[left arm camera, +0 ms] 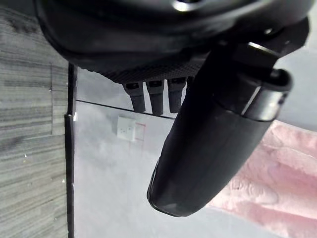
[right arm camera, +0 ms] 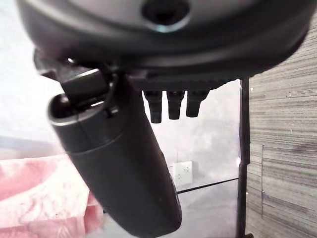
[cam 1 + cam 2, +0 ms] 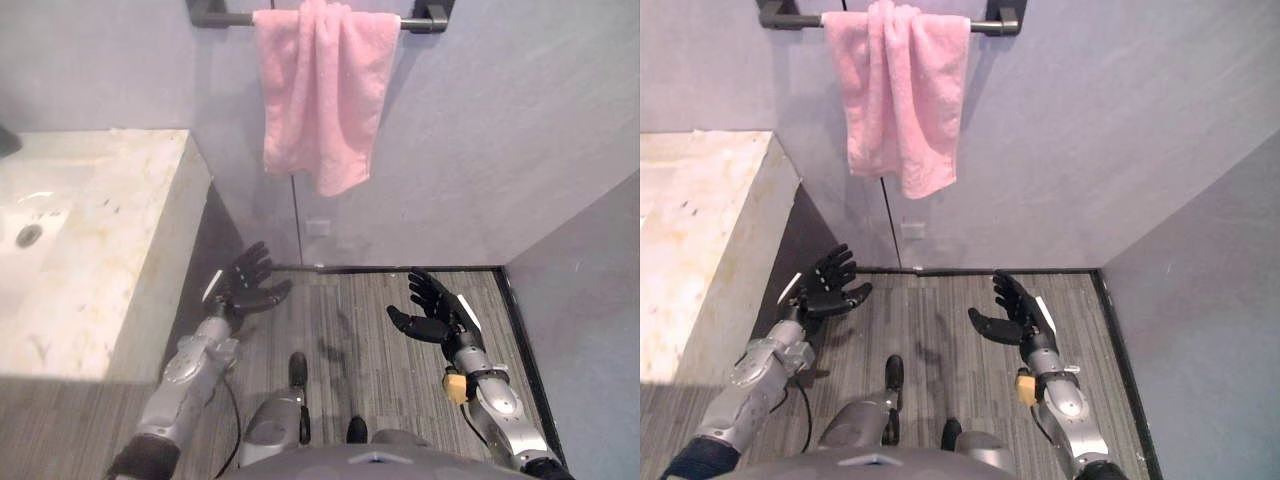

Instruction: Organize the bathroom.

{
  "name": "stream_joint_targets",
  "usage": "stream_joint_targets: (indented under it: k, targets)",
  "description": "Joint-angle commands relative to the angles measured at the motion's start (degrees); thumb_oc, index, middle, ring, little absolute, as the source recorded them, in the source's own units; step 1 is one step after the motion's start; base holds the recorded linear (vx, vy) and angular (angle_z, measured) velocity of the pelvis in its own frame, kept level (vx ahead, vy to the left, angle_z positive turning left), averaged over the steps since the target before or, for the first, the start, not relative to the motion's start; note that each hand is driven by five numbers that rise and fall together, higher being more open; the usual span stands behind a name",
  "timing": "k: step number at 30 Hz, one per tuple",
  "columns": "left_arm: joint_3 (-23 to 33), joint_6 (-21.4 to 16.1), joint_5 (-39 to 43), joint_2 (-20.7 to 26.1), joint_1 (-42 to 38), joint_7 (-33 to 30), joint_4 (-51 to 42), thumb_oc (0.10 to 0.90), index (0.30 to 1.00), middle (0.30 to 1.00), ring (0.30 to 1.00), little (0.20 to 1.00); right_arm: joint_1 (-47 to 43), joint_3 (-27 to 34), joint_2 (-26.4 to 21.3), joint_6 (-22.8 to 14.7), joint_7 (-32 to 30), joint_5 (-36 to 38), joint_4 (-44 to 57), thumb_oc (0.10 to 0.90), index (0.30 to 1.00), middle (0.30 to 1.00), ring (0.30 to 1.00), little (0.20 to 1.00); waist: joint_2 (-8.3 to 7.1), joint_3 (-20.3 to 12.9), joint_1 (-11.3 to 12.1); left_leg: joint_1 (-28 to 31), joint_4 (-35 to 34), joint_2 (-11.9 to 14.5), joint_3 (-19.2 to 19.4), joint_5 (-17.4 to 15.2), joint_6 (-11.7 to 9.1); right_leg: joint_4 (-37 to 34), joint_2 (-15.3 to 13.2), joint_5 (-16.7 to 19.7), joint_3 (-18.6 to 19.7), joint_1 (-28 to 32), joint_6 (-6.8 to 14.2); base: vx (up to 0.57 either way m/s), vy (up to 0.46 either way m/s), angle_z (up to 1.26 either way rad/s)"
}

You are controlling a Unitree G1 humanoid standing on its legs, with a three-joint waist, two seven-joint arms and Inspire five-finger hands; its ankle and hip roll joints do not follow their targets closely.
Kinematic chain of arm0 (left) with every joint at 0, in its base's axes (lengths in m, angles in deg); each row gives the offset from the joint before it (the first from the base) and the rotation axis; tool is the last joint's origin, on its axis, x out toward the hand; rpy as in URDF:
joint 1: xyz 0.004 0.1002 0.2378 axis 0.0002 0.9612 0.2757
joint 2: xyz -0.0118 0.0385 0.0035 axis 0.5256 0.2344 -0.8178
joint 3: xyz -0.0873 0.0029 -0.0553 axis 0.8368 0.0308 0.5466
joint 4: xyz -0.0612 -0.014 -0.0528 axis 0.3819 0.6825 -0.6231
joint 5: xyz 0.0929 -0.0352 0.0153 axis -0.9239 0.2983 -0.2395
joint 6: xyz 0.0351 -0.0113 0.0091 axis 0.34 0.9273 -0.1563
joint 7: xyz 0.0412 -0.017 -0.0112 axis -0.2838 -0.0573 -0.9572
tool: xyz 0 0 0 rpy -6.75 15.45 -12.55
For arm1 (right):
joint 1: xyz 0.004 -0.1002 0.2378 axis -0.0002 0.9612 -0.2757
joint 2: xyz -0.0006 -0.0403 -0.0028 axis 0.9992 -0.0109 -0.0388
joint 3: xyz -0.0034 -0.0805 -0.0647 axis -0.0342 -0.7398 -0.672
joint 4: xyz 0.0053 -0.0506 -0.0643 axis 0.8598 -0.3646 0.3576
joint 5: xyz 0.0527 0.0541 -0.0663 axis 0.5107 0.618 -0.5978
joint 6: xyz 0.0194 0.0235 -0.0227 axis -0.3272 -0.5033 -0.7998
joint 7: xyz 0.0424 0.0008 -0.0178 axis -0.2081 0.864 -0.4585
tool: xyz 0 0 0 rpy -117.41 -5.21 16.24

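Pink towel (image 3: 318, 95) hangs over the dark towel bar (image 3: 225, 18) at the top centre of the frame, draped in uneven folds with one corner lower than the rest, flat against the grey wall (image 3: 480, 130). Judgement: the hanging step looks done, though the drape is bunched and could be spread more evenly; nothing else out of place is visible. The pale marble counter (image 3: 120, 240) with its sink (image 3: 30, 235) occupies the left of the frame and carries no loose items that I can make out. Left robot hand (image 3: 245, 285) sits at lower centre-left, above the wood-grain floor (image 3: 340, 330), fingers straight and fanned, thumb out, holding nothing. Right robot hand (image 3: 432, 312) sits at lower centre-right, palm turned inward, fingers likewise extended and spread, empty. Both hands are well below the towel and apart from it, forearms angled up from the bottom corners.
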Motion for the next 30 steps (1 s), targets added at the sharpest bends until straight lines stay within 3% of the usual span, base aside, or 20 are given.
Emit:
stream_joint_targets:
  k: [1, 4, 5, 7, 9, 11, 13, 17, 18, 20, 23, 26, 30]
  targets:
    - [0.47, -5.87, -2.77, 3.55, -2.56, -0.05, -8.55, 0.8, 0.9, 0.9, 0.9, 0.9, -2.63, 1.73, 0.04, -8.31, -2.05, 0.33, 7.69, 0.8, 0.9, 0.9, 0.9, 0.9, -0.4, -8.33, 0.82, 0.16, -0.39, -0.78, -3.78, -6.4, -1.2, 10.74, -2.92, 2.38, -1.34, -5.57, 0.19, 0.18, 0.187, 0.27]
    - [-1.05, -5.16, -2.63, 4.01, -4.77, 0.09, -8.98, 0.8, 0.9, 0.9, 0.9, 0.9, -3.9, 1.68, 0.2, -9.16, -6.22, -2.47, 9.59, 0.8, 0.9, 0.9, 0.9, 0.9, -0.64, -8.3, 0.44, 1.18, -0.38, -2.3, -4.21, -7.22, 0.5, 22.85, -4.96, 8.43, -0.17, -9.63, 1.52, 0.16, 0.184, 0.28]
    - [-2.12, -5.94, -3.54, 4.16, -5.82, 0.8, -8.84, 0.8, 0.9, 0.9, 0.9, 0.9, -4.54, 1.6, -0.19, -9.47, -9.27, -4.52, 10.94, 0.8, 0.9, 0.9, 0.9, 0.9, -0.41, -8.08, 0.1, 1.84, -0.16, -2.65, -4.11, -7.97, 1.05, 29.73, -5.16, 10.64, 0.99, -13.02, 1.72, 0.08, 0.131, 0.09]
    - [-3.07, -5.59, -4.65, 3.95, -6.93, -0.2, -9.74, 0.8, 0.9, 0.9, 0.9, 0.9, -5.88, 1.46, -0.98, -8.96, -12.89, -6.42, 13.04, 0.8, 0.9, 0.9, 0.9, 0.9, 0.28, -7.47, -0.45, 3.25, -0.17, -2.37, -4.07, -8.53, 0.97, 32.34, -5.39, 11.16, 1.02, -17.71, 1.18, 0.08, 0.104, 0.08]
    - [-3.57, -6.14, -4.55, 3.97, -8.31, -1.93, -9.83, 0.8, 0.9, 0.9, 0.9, 0.9, -7.38, 1.18, -1.41, -9.65, -15.86, -9.6, 14.9, 0.8, 0.9, 0.9, 0.9, 0.9, 0.74, -7.19, -0.4, 4.0, -0.39, -1.52, -3.1, -8.49, 0.12, 24.33, -6.41, 8.41, -1.26, -17.05, 0.03, 0.07, 0.006, 0.03]
    - [-3.42, -7.26, -5.84, 4.18, -8.8, -4.21, -10.36, 0.8, 0.9, 0.9, 0.9, 0.9, -8.19, 0.78, -2.25, -8.67, -18.47, -12.92, 18.34, 0.8, 0.9, 0.9, 0.9, 0.9, 0.61, -7.22, -0.43, 4.51, -0.39, -1.03, -2.08, -8.93, -0.49, 14.25, -6.31, 7.95, -1.97, -16.06, 0.1, 0.04, -0.066, -0.09]
    - [-2.62, -9.07, -7.23, 4.85, -8.36, -8.34, -11.68, 0.8, 0.9, 0.9, 0.9, 0.9, -8.52, 0.9, -3.32, -7.55, -21.41, -15.88, 23.51, 0.8, 0.9, 0.9, 0.9, 0.9, 0.01, -6.77, -0.93, 5.29, -0.39, -1.09, -1.04, -10.08, -0.83, 7.58, -4.84, 10.49, -1.23, -17.05, 1.27, 0.03, -0.101, -0.31]
    - [-1.65, -9.45, -9.51, 4.64, -7.48, -11.78, -12.5, 0.8, 0.9, 0.9, 0.9, 0.9, -8.6, 1.42, -4.0, -7.56, -22.96, -17.19, 25.07, 0.8, 0.9, 0.9, 0.9, 0.9, -0.23, -7.1, -1.01, 5.62, -0.39, -0.6, -1.77, -10.53, -0.89, 4.95, -3.93, 8.88, 0.23, -15.75, 1.13, 0.04, -0.08, -0.32]
    - [-0.43, -10.14, -11.63, 4.14, -6.67, -16.16, -13.34, 0.8, 0.9, 0.9, 0.9, 0.9, -9.2, 1.68, -4.31, -6.98, -22.27, -17.77, 25.42, 0.8, 0.9, 0.9, 0.9, 0.9, -1.0, -8.0, -0.31, 5.53, -0.39, -0.44, -2.83, -10.74, -1.35, 1.02, -3.73, 9.07, -0.47, -13.91, 1.3, 0.09, -0.137, -0.06]
    - [0.71, -11.16, -11.86, 3.6, -5.47, -17.55, -13.76, 0.8, 0.9, 0.9, 0.9, 0.9, -9.08, 1.38, -4.45, -6.44, -21.35, -18.54, 25.25, 0.8, 0.9, 0.9, 0.9, 0.9, -1.42, -8.86, 0.22, 5.39, -0.39, -0.32, -3.14, -10.93, -1.67, -0.75, -3.7, 9.21, -0.69, -12.95, 1.26, 0.09, -0.109, 0.13]
    - [3.21, -13.74, -18.29, 3.81, -3.41, -21.24, -16.05, 0.8, 0.9, 0.9, 0.9, 0.9, -8.27, 0.6, -5.34, -5.32, -17.92, -16.82, 24.31, 0.8, 0.9, 0.9, 0.9, 0.9, -2.3, -9.96, 1.19, 5.21, -0.39, 0.1, -3.38, -11.13, -2.25, -3.11, -3.63, 9.39, -1.7, -11.26, 0.88, 0.05, -0.069, 0.07]
    - [5.35, -16.41, -18.28, 4.29, -3.76, -21.41, -16.66, 0.8, 0.9, 0.9, 0.9, 0.9, -7.14, 0.43, -5.55, -5.69, -15.82, -15.39, 22.85, 0.8, 0.9, 0.9, 0.9, 0.9, -2.72, -10.63, 1.33, 5.18, -0.39, 0.42, -3.38, -11.29, -2.72, -4.13, -3.65, 9.19, -2.35, -10.36, 0.68, 0.05, -0.039, 0.1]
    - [7.25, -17.04, -18.84, 5.37, -6.11, -21.26, -17.73, 0.8, 0.9, 0.9, 0.9, 0.9, -6.1, -0.04, -5.73, -3.97, -12.97, -13.47, 22.36, 0.8, 0.9, 0.9, 0.9, 0.9, -2.67, -11.34, 0.51, 5.4, -0.39, 0.78, -2.84, -11.47, -3.13, -4.87, -3.76, 9.16, -2.65, -9.77, 0.76, 0.07, 0.003, 0.03]
